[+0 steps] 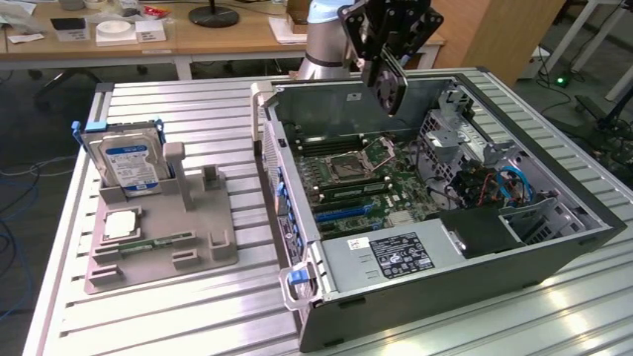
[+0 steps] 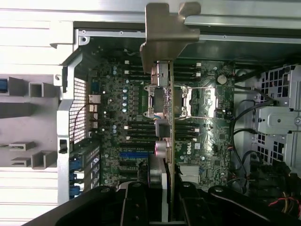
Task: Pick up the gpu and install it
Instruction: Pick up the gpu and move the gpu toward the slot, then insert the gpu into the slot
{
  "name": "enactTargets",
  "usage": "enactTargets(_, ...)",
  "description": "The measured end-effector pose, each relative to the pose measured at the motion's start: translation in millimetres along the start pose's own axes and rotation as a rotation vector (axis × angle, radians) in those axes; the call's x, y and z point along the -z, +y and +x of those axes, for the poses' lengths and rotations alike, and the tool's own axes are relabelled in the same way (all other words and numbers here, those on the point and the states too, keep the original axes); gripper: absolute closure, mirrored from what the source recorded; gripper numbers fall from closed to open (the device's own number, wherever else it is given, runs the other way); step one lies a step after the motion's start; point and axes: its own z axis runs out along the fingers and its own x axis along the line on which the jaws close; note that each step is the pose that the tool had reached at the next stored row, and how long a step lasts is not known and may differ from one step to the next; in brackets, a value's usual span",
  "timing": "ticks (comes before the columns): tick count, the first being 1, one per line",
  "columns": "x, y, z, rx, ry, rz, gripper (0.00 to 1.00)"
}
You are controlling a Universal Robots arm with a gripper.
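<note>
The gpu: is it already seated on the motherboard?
No, the gpu hangs in the end effector above the open case, clear of the motherboard.

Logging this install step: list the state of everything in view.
Dark grey metal computer case: on its side, open.
Green circuit-board gpu with silver bracket: held on edge above the case, unseated.
Black robot hand: shut on the gpu.
Silver hard drive with blue label: upright in grey plastic holder.
Narrow green memory stick: on its long edge in the holder.
</note>
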Motion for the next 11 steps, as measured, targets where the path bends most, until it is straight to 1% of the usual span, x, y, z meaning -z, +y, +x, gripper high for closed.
enactTargets(5, -0.6, -0.1, -7.4, 0.000, 0.0000, 0.0000, 0.72)
enactTargets(11, -0.5, 0.0, -8.0, 0.000, 0.0001, 0.0001, 0.72)
